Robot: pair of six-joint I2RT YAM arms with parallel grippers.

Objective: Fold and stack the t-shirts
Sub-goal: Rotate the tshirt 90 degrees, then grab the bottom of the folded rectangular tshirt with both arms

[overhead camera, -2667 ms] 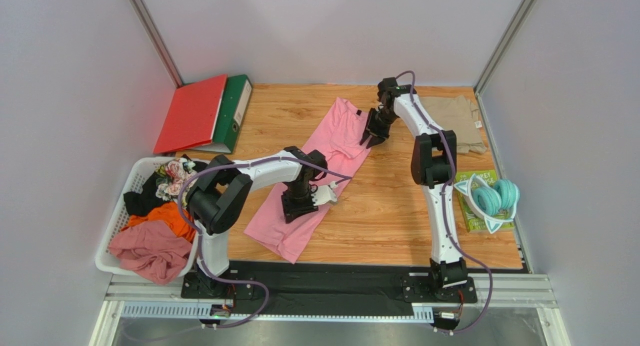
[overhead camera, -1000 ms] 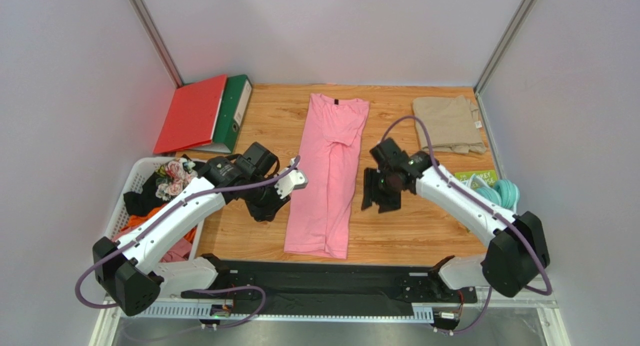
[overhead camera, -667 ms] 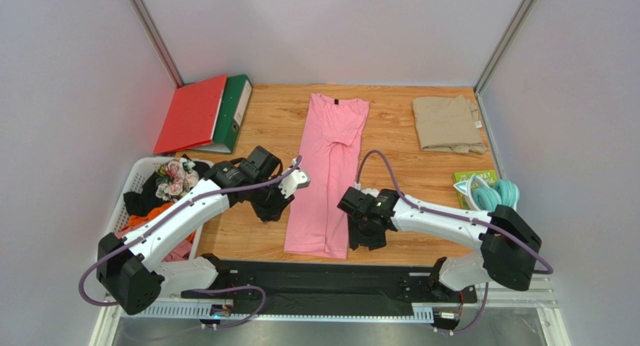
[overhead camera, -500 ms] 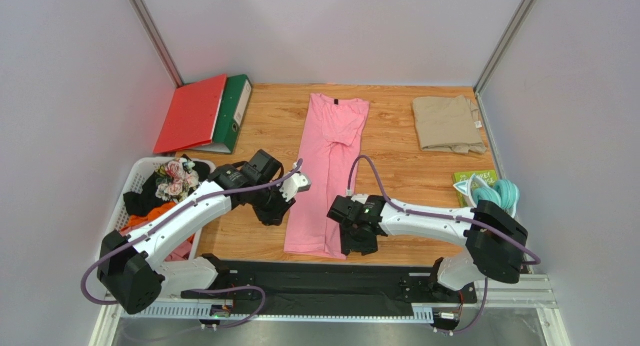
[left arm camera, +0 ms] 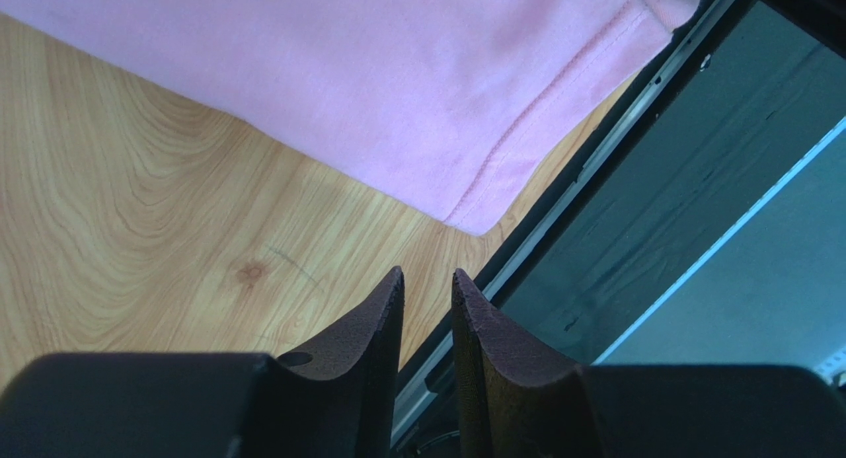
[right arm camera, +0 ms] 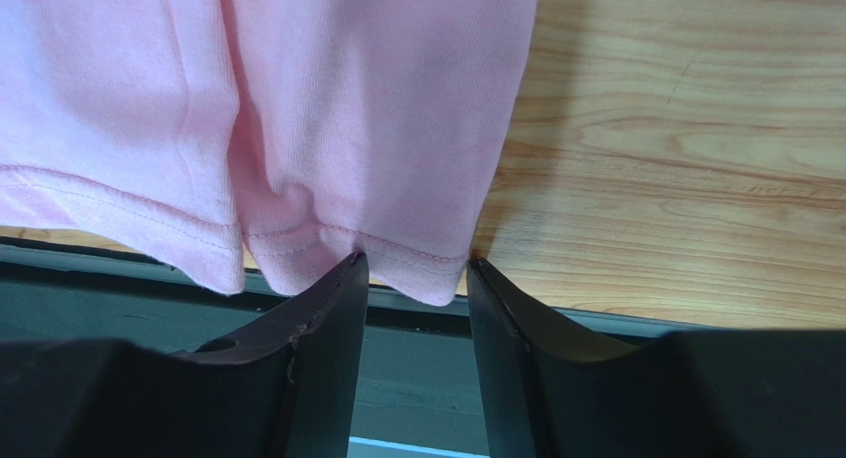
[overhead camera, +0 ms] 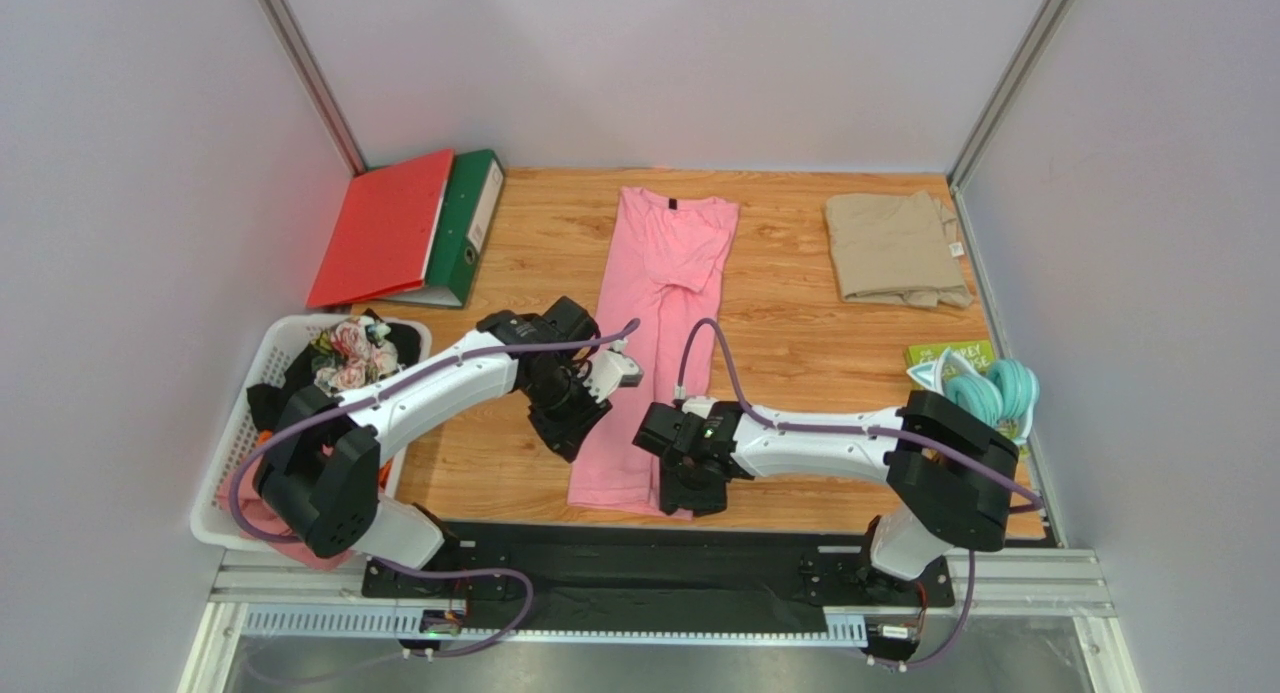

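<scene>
While the light pink t-shirt point(overhead camera: 661, 311) lies flat as a long strip mid-table point(overhead camera: 796, 341), the right claw point(right arm camera: 415, 265) sits at its near hem, jaws part open, with the cloth edge at the tips, not pinched. The left claw point(left arm camera: 427, 280) is barely open and empty, over bare wood just beside the hem corner. The khaki-beige t-shirt point(overhead camera: 894, 248) lies folded at the far right.

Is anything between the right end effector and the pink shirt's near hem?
Nothing visible. The right end effector is open right at the hem of the pink t-shirt, its fingers either side of one corner.
</scene>
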